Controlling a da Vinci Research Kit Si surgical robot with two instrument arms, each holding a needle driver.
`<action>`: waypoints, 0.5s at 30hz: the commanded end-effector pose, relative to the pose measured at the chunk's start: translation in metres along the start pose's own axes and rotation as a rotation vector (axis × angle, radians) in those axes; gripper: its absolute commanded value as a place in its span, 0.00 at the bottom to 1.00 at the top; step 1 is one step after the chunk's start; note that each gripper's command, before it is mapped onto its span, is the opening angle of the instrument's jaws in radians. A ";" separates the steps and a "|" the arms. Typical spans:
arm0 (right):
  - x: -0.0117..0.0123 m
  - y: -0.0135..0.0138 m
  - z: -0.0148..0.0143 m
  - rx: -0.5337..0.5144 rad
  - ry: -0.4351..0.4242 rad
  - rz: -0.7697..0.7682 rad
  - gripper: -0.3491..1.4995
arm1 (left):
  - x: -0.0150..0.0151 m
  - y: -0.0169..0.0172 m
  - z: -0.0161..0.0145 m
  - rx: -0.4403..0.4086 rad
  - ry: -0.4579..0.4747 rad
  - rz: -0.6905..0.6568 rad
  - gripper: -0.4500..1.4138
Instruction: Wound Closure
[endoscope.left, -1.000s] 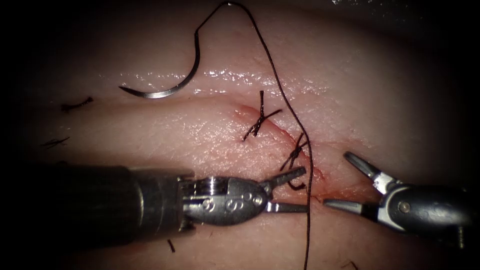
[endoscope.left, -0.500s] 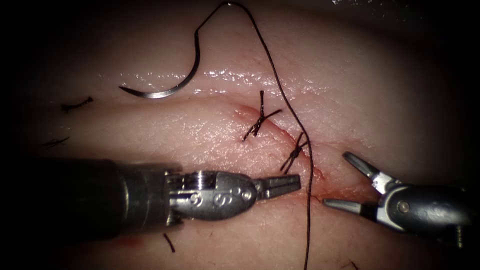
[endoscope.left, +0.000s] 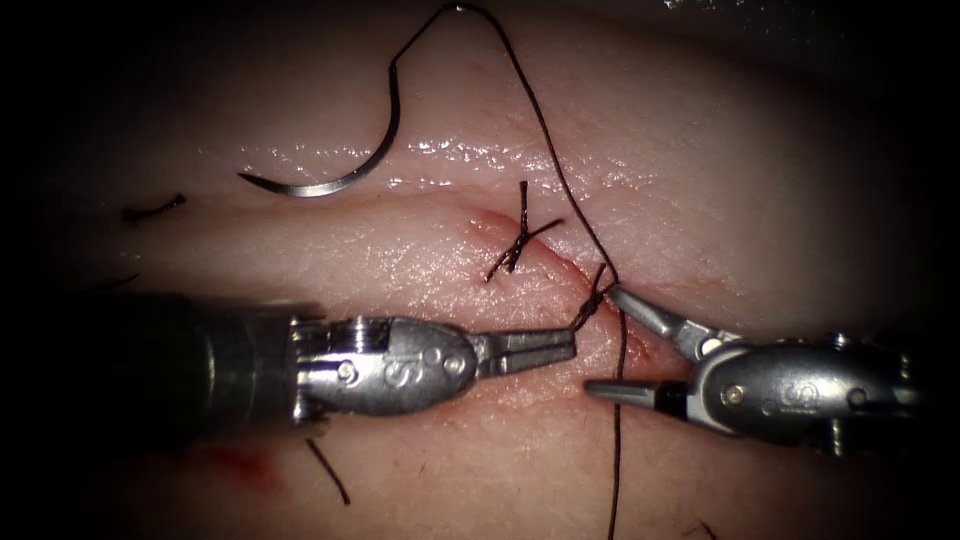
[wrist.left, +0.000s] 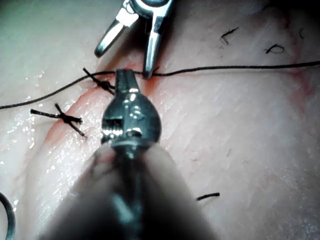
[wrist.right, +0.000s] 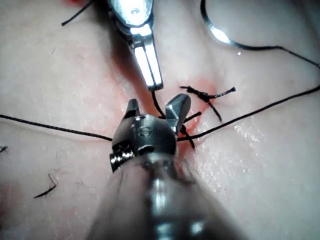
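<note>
The curved needle (endoscope.left: 335, 178) lies free on top of the tissue (endoscope.left: 420, 270), left of the cut (endoscope.left: 560, 265), held by neither tool. Its long thread (endoscope.left: 560, 180) arcs over and runs down across the cut. My left tool (endoscope.left: 572, 341) comes in from the left, shut on the short thread tail under the second knot (endoscope.left: 595, 300). My right tool (endoscope.left: 600, 340) is open beside that knot, its jaws either side of the long thread. In the right wrist view the open right tool (wrist.right: 155, 112) faces the shut left tool (wrist.right: 145, 65).
A first tied knot (endoscope.left: 520, 240) sits higher on the cut. Cut thread ends (endoscope.left: 152, 209) lie on the tissue at the left, another (endoscope.left: 328, 472) below the left tool. A spot of red fluid (endoscope.left: 240, 463) marks the tissue under the left shaft.
The left tool's jaws went from open to shut on the short tail and drew back left. The right tool moved left and up to the second knot, still open.
</note>
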 end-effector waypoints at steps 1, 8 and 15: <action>0.0005 -0.0003 0.0017 -0.003 0.007 -0.027 0.74 | -0.0005 0.0001 0.0008 -0.009 0.029 0.006 0.00; 0.0009 -0.0007 0.0033 -0.001 0.035 -0.073 0.69 | -0.0007 0.0002 0.0012 -0.044 0.095 0.011 0.00; 0.0006 -0.0010 0.0045 -0.002 0.048 -0.095 0.66 | -0.0008 0.0002 0.0011 -0.061 0.125 0.014 0.00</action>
